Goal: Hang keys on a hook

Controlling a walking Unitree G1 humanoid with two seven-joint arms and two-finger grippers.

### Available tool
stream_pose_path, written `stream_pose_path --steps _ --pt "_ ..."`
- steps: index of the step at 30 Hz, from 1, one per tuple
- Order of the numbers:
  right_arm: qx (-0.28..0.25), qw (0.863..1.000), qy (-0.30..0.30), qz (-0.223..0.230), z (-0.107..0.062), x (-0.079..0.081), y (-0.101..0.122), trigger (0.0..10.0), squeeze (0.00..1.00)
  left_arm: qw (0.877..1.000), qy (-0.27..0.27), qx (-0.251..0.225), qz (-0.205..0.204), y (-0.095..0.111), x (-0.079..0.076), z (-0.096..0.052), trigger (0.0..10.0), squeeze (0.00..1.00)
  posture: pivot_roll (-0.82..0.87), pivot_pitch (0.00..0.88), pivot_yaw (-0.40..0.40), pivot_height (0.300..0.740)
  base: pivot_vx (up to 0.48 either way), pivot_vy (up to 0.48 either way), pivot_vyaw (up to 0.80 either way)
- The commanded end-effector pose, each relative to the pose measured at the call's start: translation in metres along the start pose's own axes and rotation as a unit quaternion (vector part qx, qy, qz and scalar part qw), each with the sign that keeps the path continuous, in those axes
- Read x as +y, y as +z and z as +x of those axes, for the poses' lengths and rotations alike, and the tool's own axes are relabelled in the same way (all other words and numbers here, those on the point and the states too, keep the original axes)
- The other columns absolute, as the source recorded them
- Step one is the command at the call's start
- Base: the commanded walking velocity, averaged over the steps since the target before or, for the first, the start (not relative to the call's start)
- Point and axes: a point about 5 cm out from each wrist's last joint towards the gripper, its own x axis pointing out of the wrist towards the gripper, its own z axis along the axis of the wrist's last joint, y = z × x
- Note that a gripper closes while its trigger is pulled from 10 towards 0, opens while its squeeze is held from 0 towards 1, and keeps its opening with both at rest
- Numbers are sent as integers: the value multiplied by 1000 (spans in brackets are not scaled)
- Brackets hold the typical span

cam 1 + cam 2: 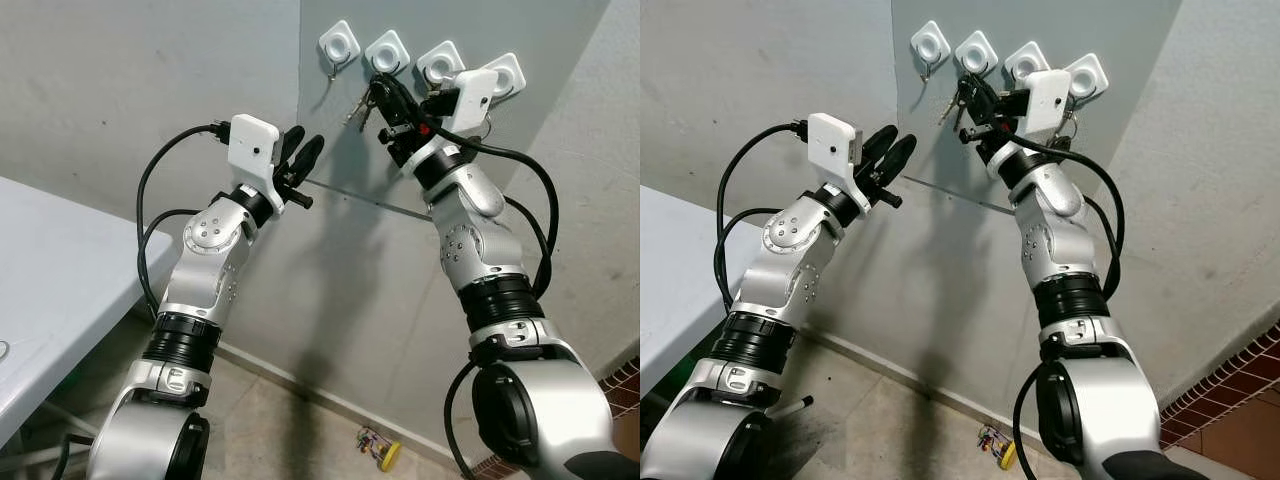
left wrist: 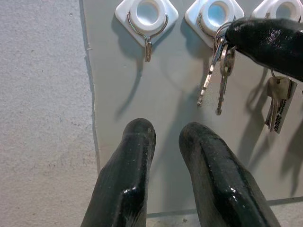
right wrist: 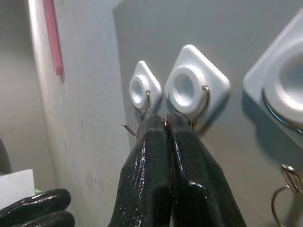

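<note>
Four white diamond-shaped hooks sit in a row on a grey wall panel [image 1: 340, 150]. My right gripper [image 1: 380, 88] is raised to the second hook [image 2: 215, 14] and is shut on the ring of a bunch of keys [image 2: 220, 66]. The ring sits right at that hook's wire, and the keys dangle below it. In the right wrist view the fingertips [image 3: 156, 127] are pressed together just under the hook [image 3: 191, 90]. My left gripper [image 1: 300, 150] is held up lower and to the left, slightly open and holding nothing. The first hook [image 2: 147, 14] is bare.
Another set of keys [image 2: 277, 101] hangs from the third hook. A white table [image 1: 40, 270] stands at the left. A small yellow object [image 1: 380, 450] lies on the floor by the wall. A white wire rack [image 1: 1230, 390] is at the right.
</note>
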Motion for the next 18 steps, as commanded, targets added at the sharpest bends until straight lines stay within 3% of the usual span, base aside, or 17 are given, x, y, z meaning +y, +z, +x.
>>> stream_pose_path --steps 1,8,18 --pt "-5 1000 -5 18 5 0 5 10000 0 1000 -12 -3 13 4 -2 4 10000 0 -68 0 -37 740 0 0 0" --pt "9 998 -17 58 3 -3 -1 10000 0 1000 -12 -5 14 6 -2 4 10000 0 -66 0 -36 740 0 0 0" --pt "7 986 -26 163 -3 -3 -7 10000 0 1000 -11 -5 15 5 -3 3 10000 0 -65 0 -37 740 0 0 0"
